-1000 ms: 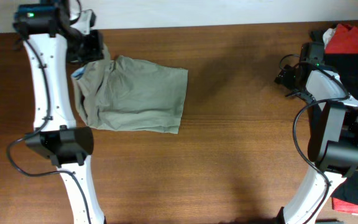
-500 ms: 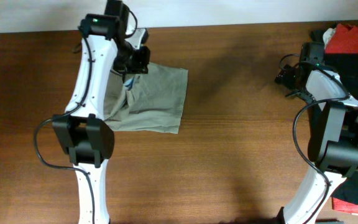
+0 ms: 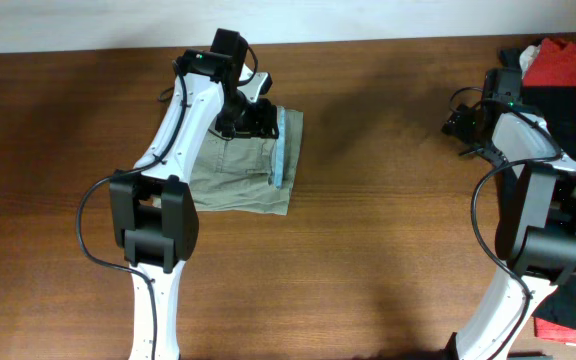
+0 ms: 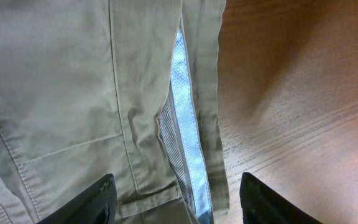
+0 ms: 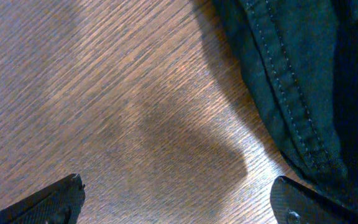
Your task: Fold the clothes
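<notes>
The khaki clothes (image 3: 236, 178) lie folded into a narrower stack left of the table's middle, with a strip of pale blue lining (image 3: 279, 150) along the right edge. My left gripper (image 3: 253, 117) hovers over the top right part of them, open. In the left wrist view its fingers (image 4: 95, 202) stand apart over the clothes (image 4: 61, 87) and the blue lining (image 4: 185, 130), gripping nothing. My right gripper (image 3: 458, 122) is open at the far right; in its wrist view the right gripper (image 5: 179, 199) shows only bare wood between the fingers.
A large black garment (image 3: 573, 130) covers the table's right edge, with a small red garment (image 3: 563, 62) on its far end. The black garment's hem (image 5: 291, 81) lies just beside my right gripper. Bare wood table (image 3: 388, 230) spreads between the arms.
My left arm swept rightward, carrying the trousers' left part over onto the right part. Its gripper, shut before, now stands open and the fabric lies released.
</notes>
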